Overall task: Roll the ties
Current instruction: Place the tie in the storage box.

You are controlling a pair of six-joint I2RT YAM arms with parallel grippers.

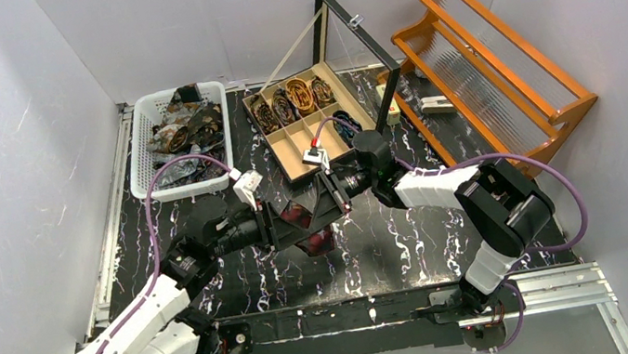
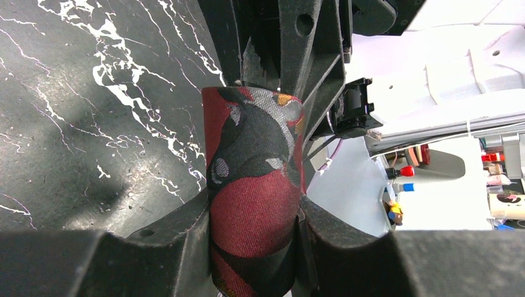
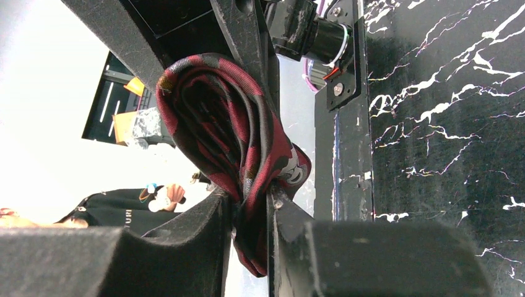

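A red and black patterned tie (image 1: 306,220), rolled into a loose coil, is held between both grippers above the middle of the black marbled table. My left gripper (image 1: 284,224) is shut on the coil's sides; the coil fills the jaws in the left wrist view (image 2: 254,204). My right gripper (image 1: 334,195) is shut on the coil's edge, pinching folded layers (image 3: 247,179). More ties (image 1: 186,130) lie tangled in the white basket (image 1: 139,147). Several rolled ties (image 1: 298,97) sit in the wooden box (image 1: 297,165).
The wooden compartment box stands at the back centre with its glass lid (image 1: 356,44) propped open. An orange wooden rack (image 1: 491,66) stands at the back right. White walls enclose the table on three sides.
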